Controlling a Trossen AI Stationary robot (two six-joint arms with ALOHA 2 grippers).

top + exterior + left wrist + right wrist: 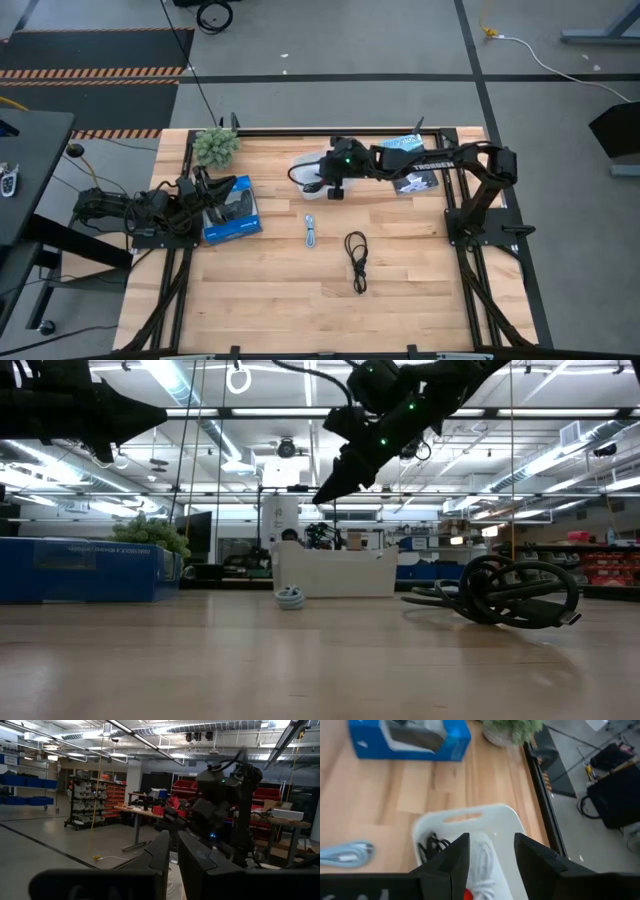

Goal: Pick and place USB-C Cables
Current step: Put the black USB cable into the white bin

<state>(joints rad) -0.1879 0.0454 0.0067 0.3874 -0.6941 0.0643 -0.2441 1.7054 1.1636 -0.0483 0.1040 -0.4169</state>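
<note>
The white tray (470,817) holds a white cord (482,860) and a black cord (430,845); a red spot (467,894) shows near them. The pale blue-grey cord (311,232) and a coiled black cord (356,258) lie flat on the table, nearer than the tray. My right gripper (491,840) hangs open above the tray (312,168), well clear of it in the low view (325,490). My left gripper (173,840) waits shut over the blue box (232,210) at the table's left.
A small green plant (215,146) stands at the far left corner. A second box (415,178) lies under my right arm, right of the tray. Black frame rails run along the table's edges. Bare wood (300,300) stretches across the near half.
</note>
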